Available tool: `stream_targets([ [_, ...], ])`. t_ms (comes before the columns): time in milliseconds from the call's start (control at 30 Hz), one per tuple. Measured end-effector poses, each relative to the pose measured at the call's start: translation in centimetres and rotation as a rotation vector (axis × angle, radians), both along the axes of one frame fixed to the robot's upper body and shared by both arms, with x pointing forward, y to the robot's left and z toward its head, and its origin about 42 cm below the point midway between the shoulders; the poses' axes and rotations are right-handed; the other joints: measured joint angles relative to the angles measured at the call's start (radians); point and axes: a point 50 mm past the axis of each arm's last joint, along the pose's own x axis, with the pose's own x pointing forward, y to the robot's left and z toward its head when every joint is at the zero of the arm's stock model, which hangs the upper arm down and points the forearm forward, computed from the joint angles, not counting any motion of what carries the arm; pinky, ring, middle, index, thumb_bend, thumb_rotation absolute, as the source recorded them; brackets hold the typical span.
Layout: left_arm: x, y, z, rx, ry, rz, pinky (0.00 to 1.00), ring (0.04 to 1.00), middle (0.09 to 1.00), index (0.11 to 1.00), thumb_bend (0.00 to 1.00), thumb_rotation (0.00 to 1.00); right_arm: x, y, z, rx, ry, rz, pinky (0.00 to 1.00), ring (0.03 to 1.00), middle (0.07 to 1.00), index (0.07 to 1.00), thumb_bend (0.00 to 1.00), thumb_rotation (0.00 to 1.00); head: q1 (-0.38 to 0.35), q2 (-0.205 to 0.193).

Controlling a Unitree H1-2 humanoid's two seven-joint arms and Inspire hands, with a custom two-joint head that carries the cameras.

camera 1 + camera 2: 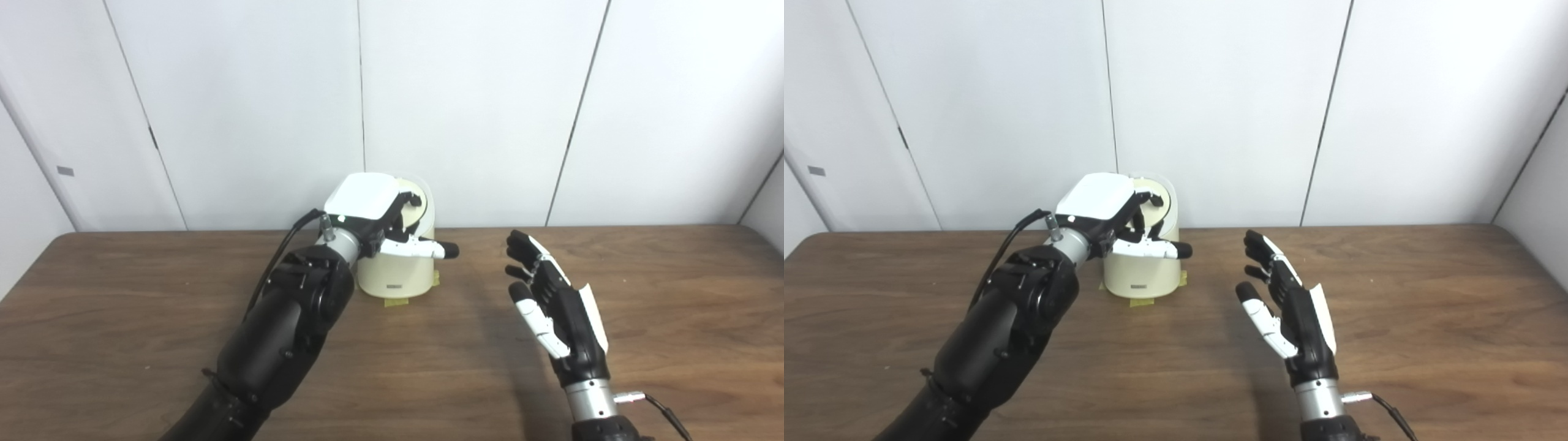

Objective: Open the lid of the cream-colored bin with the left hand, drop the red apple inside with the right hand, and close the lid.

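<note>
One cream-colored bin (398,269) sits at 12 o'clock on the tabletop (674,294), its lid (419,205) down with the left hand (383,236) at it, fingers curled over the rim; whether they actually grip the lid, cannot tell. Right hand (554,306) hovers at 3 o'clock of the bin, fingers spread, holding nothing, and no red apple shows in either view: possibly already inside, interior hidden. Risk: lid slips and slams, or the bin shifts on its yellow tape tabs (395,301).
</note>
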Motion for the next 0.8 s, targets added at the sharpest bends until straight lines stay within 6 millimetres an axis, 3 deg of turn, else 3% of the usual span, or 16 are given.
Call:
stream_targets([
  [133,0.1,0.1,0.0,-0.014,0.007,-0.002,1.00,0.719,0.650,0.806,1.00,0.93,0.0,0.1,0.0,-0.005,0.002,0.001,0.78,0.867,0.878,0.878,0.40,0.72,0.000,0.002],
  [267,0.3,0.0,0.0,-0.013,0.017,-0.004,1.00,0.739,0.706,0.801,1.00,0.94,0.0,0.2,0.0,0.000,0.007,0.001,0.79,0.871,0.879,0.877,0.41,0.70,-0.002,0.005],
  [533,0.8,-0.8,0.6,0.053,0.028,-0.016,1.00,0.668,0.628,0.764,1.00,0.89,-0.1,0.4,0.1,0.006,0.017,0.000,0.78,0.868,0.880,0.877,0.41,0.72,-0.005,0.006],
  [700,1.2,-1.0,0.6,0.079,0.027,-0.016,1.00,0.790,0.761,0.757,1.00,0.86,-0.1,0.4,0.1,0.009,0.020,0.000,0.78,0.866,0.880,0.875,0.40,0.70,-0.005,0.003],
  [800,1.2,-1.1,0.5,0.086,0.026,-0.019,1.00,0.816,0.780,0.782,1.00,0.86,-0.1,0.3,0.1,0.010,0.020,0.000,0.78,0.864,0.877,0.874,0.39,0.69,-0.005,-0.002],
])
